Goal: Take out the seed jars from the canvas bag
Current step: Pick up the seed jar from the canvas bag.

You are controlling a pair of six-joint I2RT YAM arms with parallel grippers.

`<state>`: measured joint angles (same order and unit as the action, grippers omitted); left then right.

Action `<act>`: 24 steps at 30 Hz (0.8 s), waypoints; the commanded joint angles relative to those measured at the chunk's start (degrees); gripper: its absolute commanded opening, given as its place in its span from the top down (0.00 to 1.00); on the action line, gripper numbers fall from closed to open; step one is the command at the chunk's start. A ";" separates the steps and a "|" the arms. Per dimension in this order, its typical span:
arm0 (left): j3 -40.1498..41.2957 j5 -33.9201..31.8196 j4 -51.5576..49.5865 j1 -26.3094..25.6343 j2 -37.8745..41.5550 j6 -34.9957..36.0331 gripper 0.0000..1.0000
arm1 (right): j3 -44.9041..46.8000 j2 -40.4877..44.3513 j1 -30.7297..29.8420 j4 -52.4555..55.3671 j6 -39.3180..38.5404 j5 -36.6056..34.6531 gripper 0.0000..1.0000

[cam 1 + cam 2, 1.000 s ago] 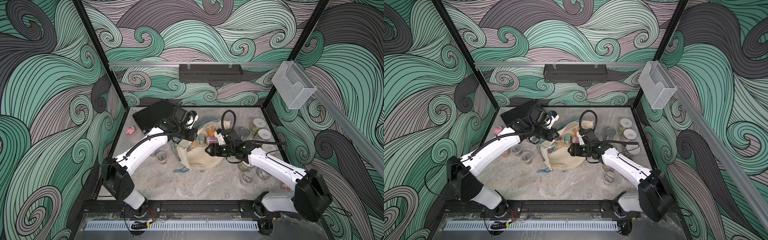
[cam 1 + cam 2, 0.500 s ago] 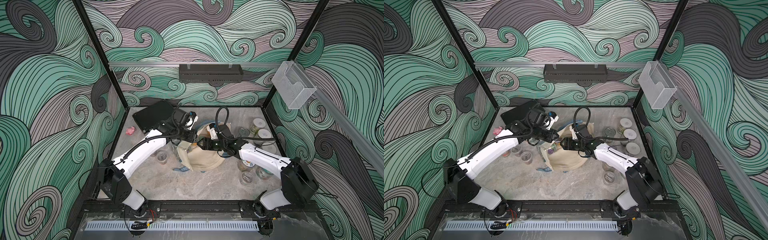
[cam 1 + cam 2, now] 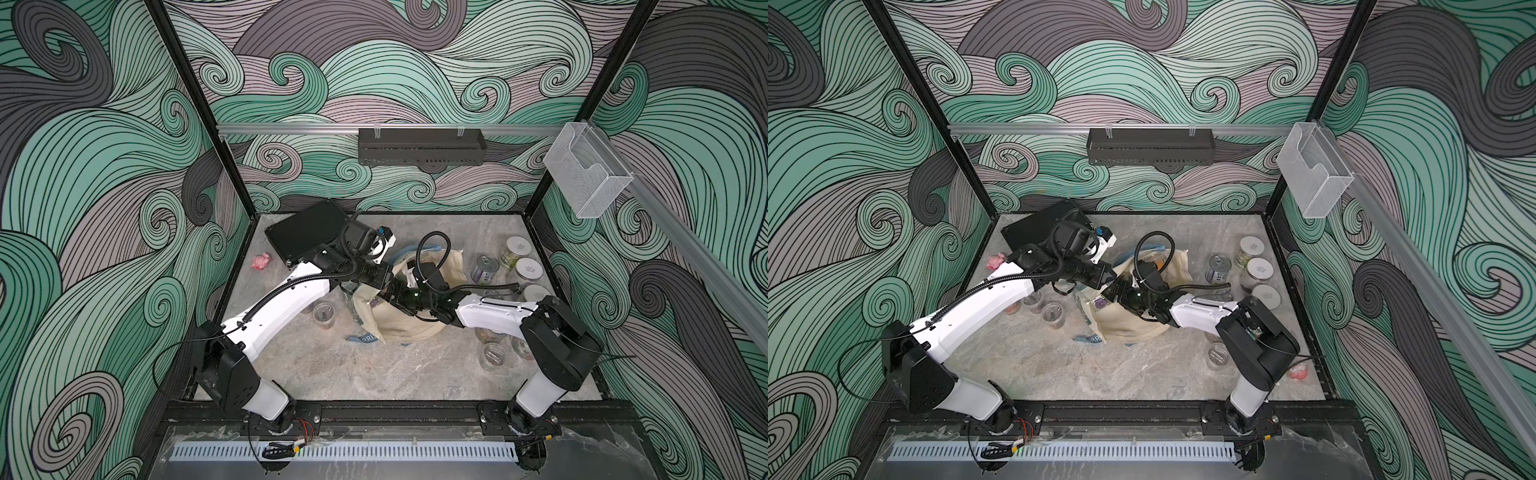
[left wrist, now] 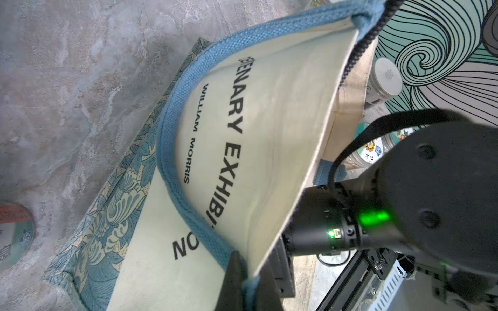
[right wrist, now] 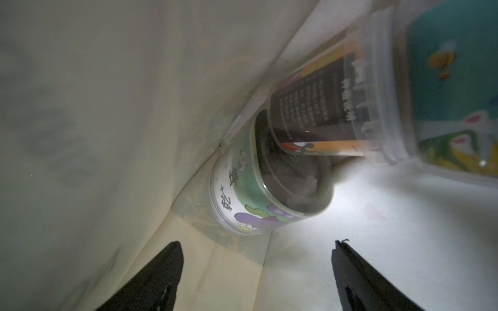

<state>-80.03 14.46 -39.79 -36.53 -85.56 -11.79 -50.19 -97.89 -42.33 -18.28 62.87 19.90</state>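
Now, deep inside the cream canvas bag with blue-grey webbing straps (image 3: 399, 328) with the right gripper (image 5: 257, 243), black fingers spread wide, nothing between them. Over at the left gripper (image 4: 239, 280): pressed together on the bag's rim by the webbing, propping the mouth up like a tent.

Dead ahead of the spread fingers, near but not touching: a short round clear jar with a green, white and purple cartoon label (image 5: 269, 194), lying on its side, wedged into a fold of the cloth. Just beyond that and resting against it: a taller tapered clear jar with a black printed label and ribbed clear lid (image 5: 318, 107), also on its side.

Probably light, stiff plastic, smooth and slick, so likely to roll or squirt out of a shallow pinch. Best bet: take the short jar first, straddle the round wall across its width, close firmly without crushing, then draw straight back towards the mouth. Worth watching for the tall jar tumbling after losing its prop.

Well behind the right gripper, out on the grey marbled table (image 3: 374, 374): a cluster of white-lidded clear jars (image 3: 517, 247), already out.
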 commanded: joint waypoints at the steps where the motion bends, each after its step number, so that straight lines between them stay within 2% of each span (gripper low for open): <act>1: -0.22 2.59 -1.64 -0.73 1.97 0.50 1.00 | 0.83 -3.05 -0.63 -7.93 10.51 -0.48 0.08; 9: -1.04 4.15 -2.37 -0.82 1.27 0.76 1.00 | -1.22 -10.18 -1.77 -13.37 19.46 -2.03 0.01; 17: -1.28 5.72 -2.51 -1.08 0.61 1.24 1.00 | -1.77 -17.29 -2.06 -23.77 27.10 -3.84 0.01; 24: -1.29 6.55 -2.50 -1.04 0.43 1.44 1.00 | -3.36 -20.93 -2.23 -24.39 31.34 -6.58 0.01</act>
<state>-80.03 16.34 -40.49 -36.71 -85.69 -10.70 -52.97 -115.83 -44.25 -43.81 88.60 14.96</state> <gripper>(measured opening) 0.060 0.990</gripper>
